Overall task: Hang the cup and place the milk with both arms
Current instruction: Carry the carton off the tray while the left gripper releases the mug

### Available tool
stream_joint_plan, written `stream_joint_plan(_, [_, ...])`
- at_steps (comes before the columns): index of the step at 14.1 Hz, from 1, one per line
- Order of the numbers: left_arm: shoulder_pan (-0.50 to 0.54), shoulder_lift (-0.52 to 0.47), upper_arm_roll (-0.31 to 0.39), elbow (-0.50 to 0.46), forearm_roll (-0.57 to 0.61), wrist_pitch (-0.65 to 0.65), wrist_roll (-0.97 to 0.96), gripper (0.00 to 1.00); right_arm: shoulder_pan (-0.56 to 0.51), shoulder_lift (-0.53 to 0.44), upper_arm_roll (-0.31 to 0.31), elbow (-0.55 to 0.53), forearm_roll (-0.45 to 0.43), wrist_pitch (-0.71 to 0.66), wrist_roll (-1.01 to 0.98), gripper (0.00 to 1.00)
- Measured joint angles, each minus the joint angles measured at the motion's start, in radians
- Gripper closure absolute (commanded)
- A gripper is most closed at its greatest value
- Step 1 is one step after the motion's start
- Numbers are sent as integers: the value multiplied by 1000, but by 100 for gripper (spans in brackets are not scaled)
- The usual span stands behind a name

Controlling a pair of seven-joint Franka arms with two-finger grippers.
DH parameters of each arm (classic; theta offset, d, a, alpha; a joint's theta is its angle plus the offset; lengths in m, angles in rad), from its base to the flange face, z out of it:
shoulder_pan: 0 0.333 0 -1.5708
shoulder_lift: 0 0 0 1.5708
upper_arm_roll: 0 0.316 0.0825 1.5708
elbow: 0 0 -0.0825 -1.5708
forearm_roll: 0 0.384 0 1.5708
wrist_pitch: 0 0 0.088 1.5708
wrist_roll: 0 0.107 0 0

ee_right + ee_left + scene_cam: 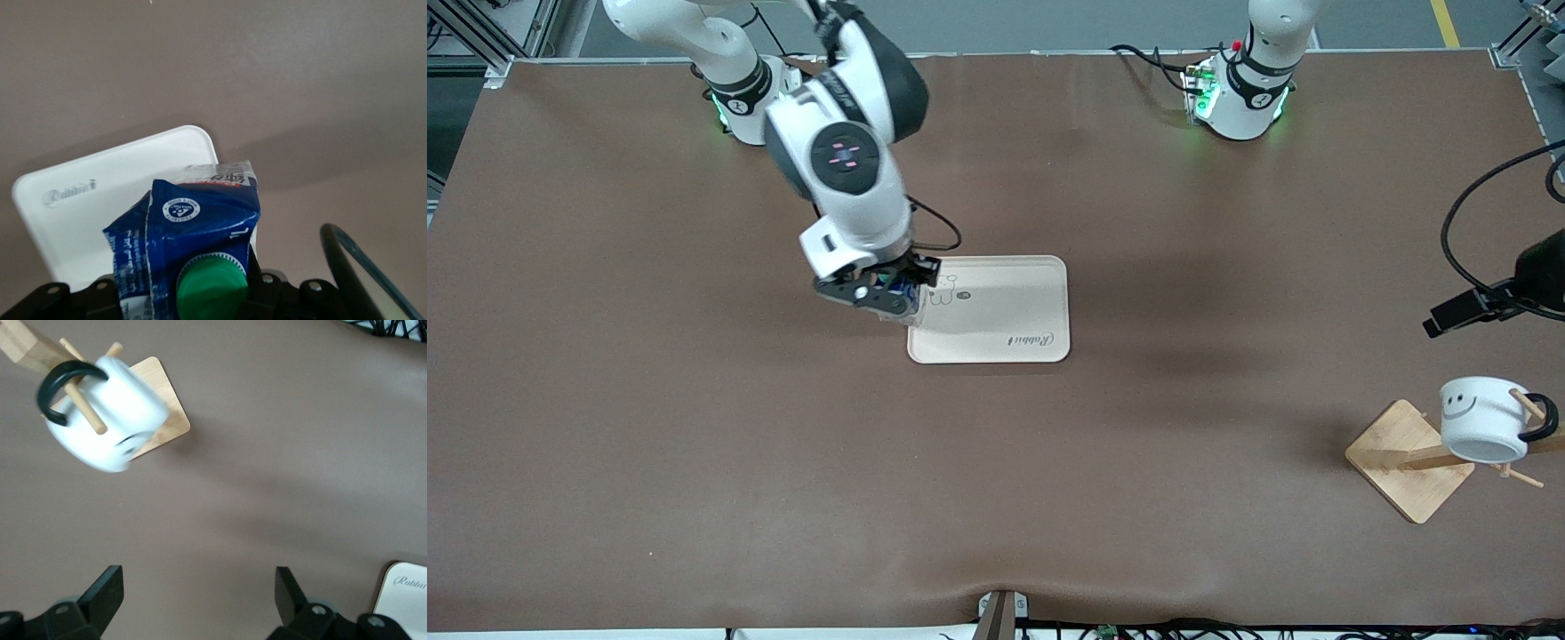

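Note:
The cup [1483, 420], a white mug with a smiley face, hangs by its black handle on a peg of the wooden rack [1400, 458] at the left arm's end of the table. The left wrist view shows the cup [113, 420] apart from my left gripper [197, 600], which is open and empty. In the front view my left gripper [1463, 311] is over the table near the rack. My right gripper [896, 298] is shut on the milk [193, 227], a blue carton with a green cap. It holds the milk [908, 289] at the corner of the tray [1005, 311].
The cream tray [113, 200] with "Rabbit" lettering lies mid-table; its corner also appears as the tray [408, 595] in the left wrist view. The rack's square base [170, 410] stands on the brown table cover. A black cable [1458, 240] loops by the left arm.

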Motion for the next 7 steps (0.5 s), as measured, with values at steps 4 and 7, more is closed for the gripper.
stream_joint_plan(4, [-1, -19, -111, 0, 37, -48, -106, 0, -174, -15, -14, 8, 33, -50, -248, 100])
stream_joint_plan(7, [-1, -27, -145, 0, 52, -59, -112, 0, -334, -19, -25, -2, 33, -58, -474, 100])
